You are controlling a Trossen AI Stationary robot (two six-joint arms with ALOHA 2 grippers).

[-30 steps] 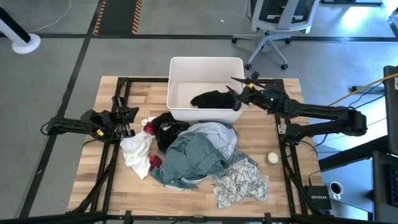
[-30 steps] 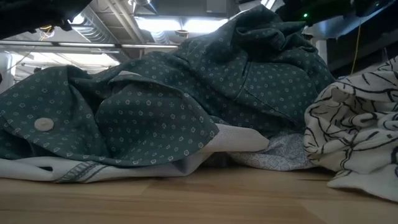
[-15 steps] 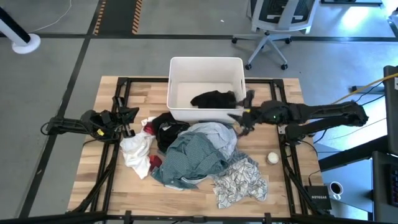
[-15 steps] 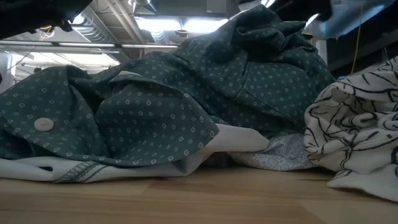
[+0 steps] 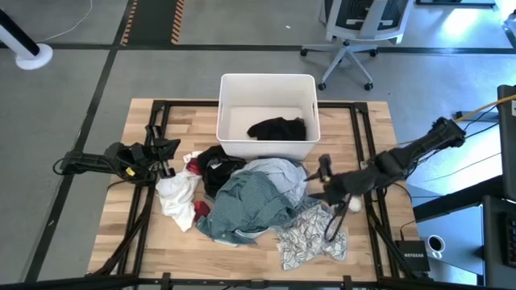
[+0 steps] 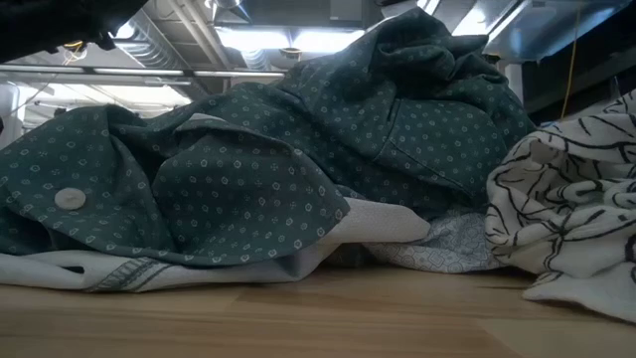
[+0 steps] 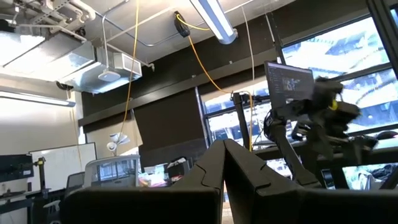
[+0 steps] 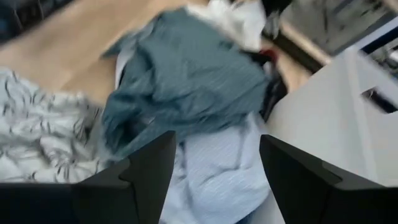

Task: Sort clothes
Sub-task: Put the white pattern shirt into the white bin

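One black piece [image 5: 278, 128] is lying inside the white tub [image 5: 268, 84]. The other clothes [image 5: 254, 200] are sitting in a pile just in front of the tub. The right gripper [image 5: 322, 184] is hanging over the pile's edge, fingers wide apart and holding nothing. The left gripper [image 5: 165, 155] is waiting beside the pile, fingers pressed together.
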